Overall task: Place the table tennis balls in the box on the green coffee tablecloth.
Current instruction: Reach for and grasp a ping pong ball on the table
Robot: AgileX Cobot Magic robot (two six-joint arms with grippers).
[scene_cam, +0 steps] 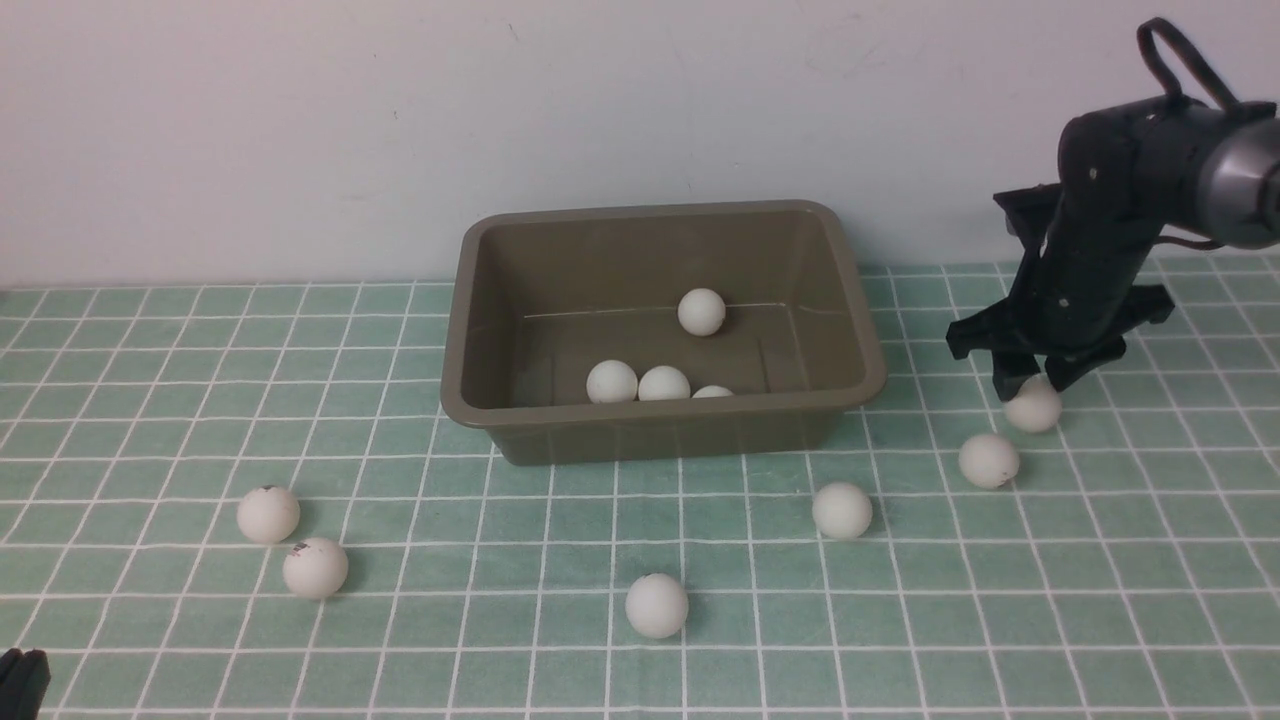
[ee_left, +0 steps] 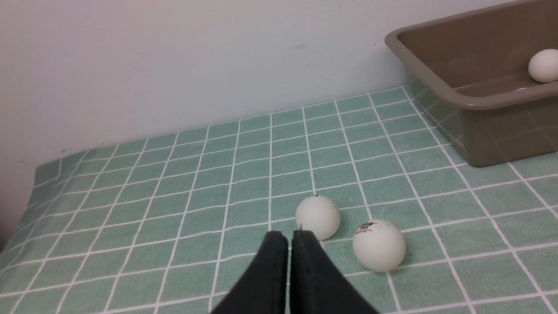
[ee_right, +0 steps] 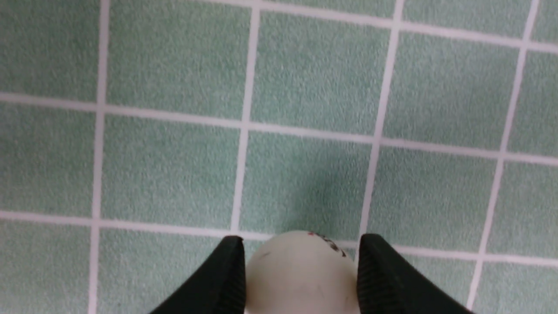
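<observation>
We read the step as pick-up. The right gripper [scene_cam: 1035, 384] points down over the far-right ball [scene_cam: 1034, 410]. In the wrist view both pads [ee_right: 368, 270] press on its sides, so we call it clamped on that ball, which looks to be resting on the green coffee tablecloth [scene_cam: 500, 560], well right of the box [scene_cam: 660, 412]. To do it well, we'd lift straight up first, since the neighbour ball [scene_cam: 988, 460] lies just beside and could get nudged. The ball is light and smooth and may squirt out, so go slowly, clear the flared rim, and release low over the box floor to stop a bounce-out. The left gripper [ee_left: 290, 237] is clenched on nothing, near two loose balls [ee_left: 378, 245]. The box holds four balls: one [scene_cam: 701, 311] toward the back, and three [scene_cam: 611, 381] along the near wall, one of them half hidden by it. We count six balls outside on the cloth, including the gripped one.
</observation>
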